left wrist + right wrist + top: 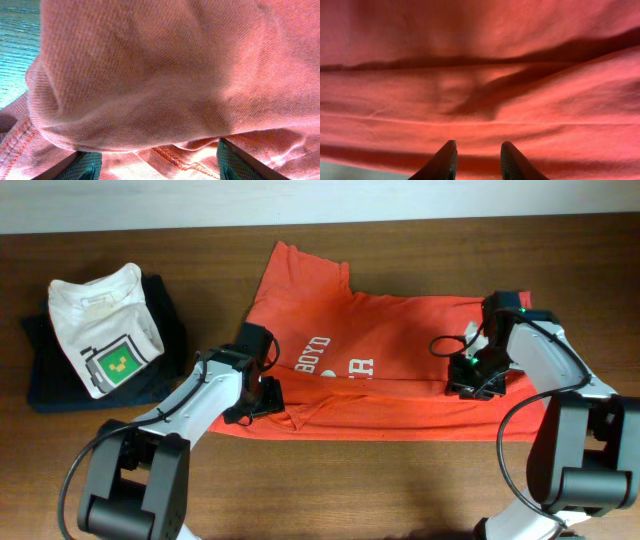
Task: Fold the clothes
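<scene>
Red-orange T-shirt (400,350), white lettering up, lies creased; left gripper (264,395) at its 8 o'clock spread wide, right gripper (476,380) at 3 o'clock narrow, grip unclear

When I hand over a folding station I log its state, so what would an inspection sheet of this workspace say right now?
Surface: brown wooden table, wood grain visible.
Job's things: red-orange T-shirt spread at centre, white lettering up, near edge looks folded over.
Clutter: white T-shirt with a green pixel graphic, folded on a dark navy garment, far left.
Grippers: left gripper open, low over bunched cloth at the shirt's near-left edge; right gripper narrowly open over the shirt's right side.
Cables: black cable loops from the right wrist above the shirt.
Surroundings: pale wall behind the table; nothing else seen.
</scene>
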`<state>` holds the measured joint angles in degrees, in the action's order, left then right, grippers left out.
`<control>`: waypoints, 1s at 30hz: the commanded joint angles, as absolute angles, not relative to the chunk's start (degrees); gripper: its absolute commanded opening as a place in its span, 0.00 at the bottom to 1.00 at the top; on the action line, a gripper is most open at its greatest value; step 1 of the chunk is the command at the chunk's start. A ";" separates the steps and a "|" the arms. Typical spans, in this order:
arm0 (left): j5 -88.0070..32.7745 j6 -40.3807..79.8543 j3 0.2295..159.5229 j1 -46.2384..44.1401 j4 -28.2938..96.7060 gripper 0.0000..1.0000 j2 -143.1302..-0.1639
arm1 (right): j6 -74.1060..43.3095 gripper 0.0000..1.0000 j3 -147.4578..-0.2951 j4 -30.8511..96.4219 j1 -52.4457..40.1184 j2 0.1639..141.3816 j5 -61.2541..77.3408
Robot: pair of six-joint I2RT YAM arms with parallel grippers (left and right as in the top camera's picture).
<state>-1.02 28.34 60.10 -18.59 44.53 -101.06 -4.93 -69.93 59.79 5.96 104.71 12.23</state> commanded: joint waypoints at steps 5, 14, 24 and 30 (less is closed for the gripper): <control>-0.43 28.64 60.45 -18.20 44.36 0.74 -99.70 | -7.14 0.32 -64.79 58.33 1.83 105.16 12.47; -0.43 28.64 60.42 -18.20 44.40 0.74 -99.70 | -9.58 0.34 -62.78 44.84 1.74 105.19 9.30; -0.43 27.03 61.14 -18.20 44.45 0.75 -98.76 | -9.96 0.40 -73.34 42.26 4.21 103.53 3.97; -0.21 10.33 73.49 -18.20 43.68 0.87 -92.03 | -9.93 0.57 -87.07 57.82 6.96 98.96 -0.27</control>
<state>-0.97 19.75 66.46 -18.55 44.25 -95.66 -9.45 -81.67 54.72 5.91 102.59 2.04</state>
